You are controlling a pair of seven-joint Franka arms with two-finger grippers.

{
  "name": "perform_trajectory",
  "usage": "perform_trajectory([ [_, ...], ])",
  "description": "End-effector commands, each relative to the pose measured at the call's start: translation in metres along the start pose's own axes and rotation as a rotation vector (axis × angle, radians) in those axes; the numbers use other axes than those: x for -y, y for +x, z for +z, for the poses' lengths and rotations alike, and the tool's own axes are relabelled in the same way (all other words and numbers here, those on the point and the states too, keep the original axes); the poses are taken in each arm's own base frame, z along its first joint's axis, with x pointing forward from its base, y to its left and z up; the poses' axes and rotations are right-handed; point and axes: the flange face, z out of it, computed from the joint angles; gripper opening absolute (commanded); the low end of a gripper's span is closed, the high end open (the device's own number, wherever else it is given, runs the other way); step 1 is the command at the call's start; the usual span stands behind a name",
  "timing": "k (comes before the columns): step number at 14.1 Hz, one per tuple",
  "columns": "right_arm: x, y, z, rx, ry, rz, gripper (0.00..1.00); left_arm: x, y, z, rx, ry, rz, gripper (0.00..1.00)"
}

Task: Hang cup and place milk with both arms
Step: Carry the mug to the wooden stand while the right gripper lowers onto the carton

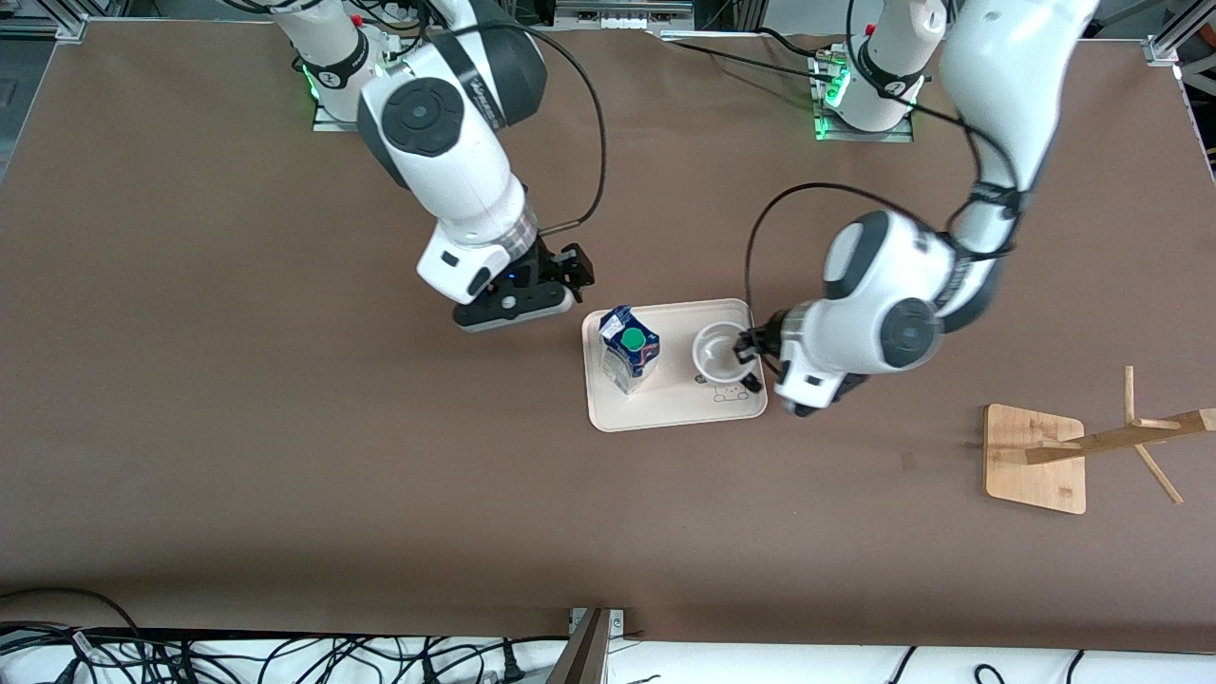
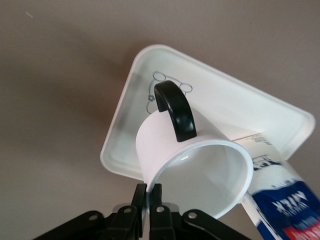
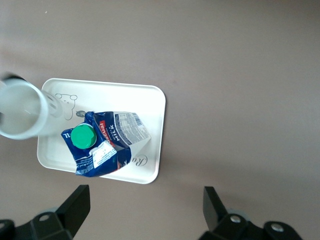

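The white cup is held in the air above the left arm's end of a cream tray. My left gripper is shut on its rim; in the left wrist view the fingertips pinch the cup wall, with the black handle turned away from them. The cup is clear of the tray. The blue and white milk carton with its green cap stands on the tray beside the cup. My right gripper is open over bare table beside the tray; its view shows the milk, the cup and the tray.
A wooden rack with slanted pegs stands on a square base toward the left arm's end of the table, nearer to the front camera than the tray. Brown table surface surrounds the tray. Cables lie along the table's front edge.
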Motion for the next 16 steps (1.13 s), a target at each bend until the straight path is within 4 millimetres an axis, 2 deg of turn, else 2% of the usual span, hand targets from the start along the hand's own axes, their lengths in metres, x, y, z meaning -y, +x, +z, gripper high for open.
perform_trajectory([
  [1, 0.004, 0.004, 0.020, -0.010, -0.015, -0.140, 1.00, 0.031, 0.025, -0.082, 0.005, -0.034, 0.064, 0.00],
  [3, 0.008, 0.003, 0.023, -0.007, -0.019, -0.207, 1.00, 0.066, 0.047, -0.125, 0.007, -0.050, 0.130, 0.00],
  [5, 0.028, -0.007, 0.023, -0.007, -0.017, -0.282, 1.00, 0.101, 0.063, -0.162, 0.014, -0.061, 0.203, 0.00],
  [7, 0.056, -0.022, 0.025, -0.004, -0.019, -0.325, 1.00, 0.140, 0.079, -0.183, 0.014, -0.030, 0.265, 0.00],
  [8, 0.070, -0.030, 0.026, -0.005, -0.023, -0.350, 1.00, 0.153, 0.082, -0.191, 0.011, -0.001, 0.306, 0.00],
  [9, 0.076, -0.033, 0.027, -0.008, -0.035, -0.367, 1.00, 0.166, 0.085, -0.200, 0.015, 0.017, 0.342, 0.00],
  [12, 0.081, -0.032, 0.052, -0.018, -0.043, -0.383, 1.00, 0.220, 0.093, -0.246, 0.001, -0.003, 0.429, 0.00],
  [13, 0.082, -0.032, 0.062, -0.032, -0.049, -0.396, 1.00, 0.237, 0.099, -0.254, -0.008, -0.011, 0.454, 0.00],
  [15, 0.085, -0.031, 0.076, -0.054, -0.083, -0.429, 1.00, 0.255, 0.106, -0.261, -0.026, 0.008, 0.503, 0.00],
  [16, 0.085, -0.031, 0.080, -0.055, -0.084, -0.428, 1.00, 0.260, 0.106, -0.272, -0.053, 0.015, 0.527, 0.00],
])
